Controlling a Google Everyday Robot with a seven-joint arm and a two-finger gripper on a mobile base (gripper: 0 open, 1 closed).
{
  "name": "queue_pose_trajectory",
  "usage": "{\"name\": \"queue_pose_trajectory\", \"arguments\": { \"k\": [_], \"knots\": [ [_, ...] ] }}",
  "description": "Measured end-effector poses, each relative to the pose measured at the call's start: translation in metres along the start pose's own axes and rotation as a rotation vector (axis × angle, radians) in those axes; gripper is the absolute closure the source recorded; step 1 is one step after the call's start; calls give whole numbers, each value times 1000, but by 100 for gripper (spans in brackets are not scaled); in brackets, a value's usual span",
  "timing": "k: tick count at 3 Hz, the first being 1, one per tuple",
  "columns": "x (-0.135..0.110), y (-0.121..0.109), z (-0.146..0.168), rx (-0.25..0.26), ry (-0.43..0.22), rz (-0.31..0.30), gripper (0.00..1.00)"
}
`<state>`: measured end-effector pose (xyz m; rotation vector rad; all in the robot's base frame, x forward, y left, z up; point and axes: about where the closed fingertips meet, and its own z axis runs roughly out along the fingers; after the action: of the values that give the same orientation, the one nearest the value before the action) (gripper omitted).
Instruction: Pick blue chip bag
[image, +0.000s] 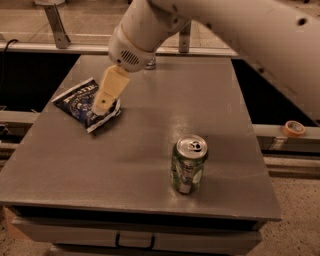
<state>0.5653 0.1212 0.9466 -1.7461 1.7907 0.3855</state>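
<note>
The blue chip bag (80, 104) lies flat on the left part of the grey table (150, 150), dark blue with white lettering and white sealed edges. My gripper (102, 106) hangs from the white arm that comes in from the upper right. Its cream-coloured finger (110, 90) reaches down over the right end of the bag and covers part of it. I cannot tell whether it touches the bag.
A green drink can (188, 164) stands upright on the table's front right. Part of a silver can (149, 63) shows behind the arm at the back. A roll of tape (293, 128) lies on a ledge at the right. A drawer handle (133, 241) is below the front edge.
</note>
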Motion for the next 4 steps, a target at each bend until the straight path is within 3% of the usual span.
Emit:
{"name": "queue_pose_trajectory", "arguments": {
  "k": [1, 3, 4],
  "knots": [
    [-16, -10, 38, -27, -42, 25, 0],
    [-15, -10, 108, -94, -79, 78, 0],
    [0, -10, 129, -102, -57, 109, 19]
  ]
}}
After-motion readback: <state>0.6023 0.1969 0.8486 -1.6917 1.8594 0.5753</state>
